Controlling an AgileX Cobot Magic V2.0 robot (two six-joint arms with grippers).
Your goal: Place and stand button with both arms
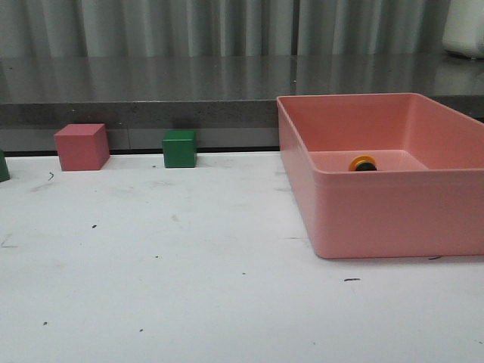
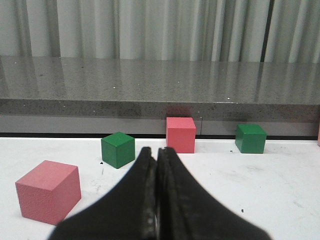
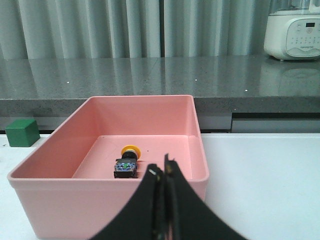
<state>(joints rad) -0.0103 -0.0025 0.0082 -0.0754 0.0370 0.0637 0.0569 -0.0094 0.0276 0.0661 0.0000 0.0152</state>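
— Nearest the lens sat the right gripper, its fingers pressed together on nothing, just short of the pink bin. And the left?

— Left gripper was the same: fingers together, empty, well above the white table, with a pink cube just beside it and a green cube a little further on.

— Where was the button?

— Lying on its side on the bin floor, yellow cap toward the far wall, blocky base toward the near one. From the front only the cap and a bit of black showed over the rim.

— How would it handle?

— Likely light, rigid plastic. The rounded cap looked slippery; I'd pinch the flat sides of the base.

— Beyond that?

— A grey counter, then curtains.
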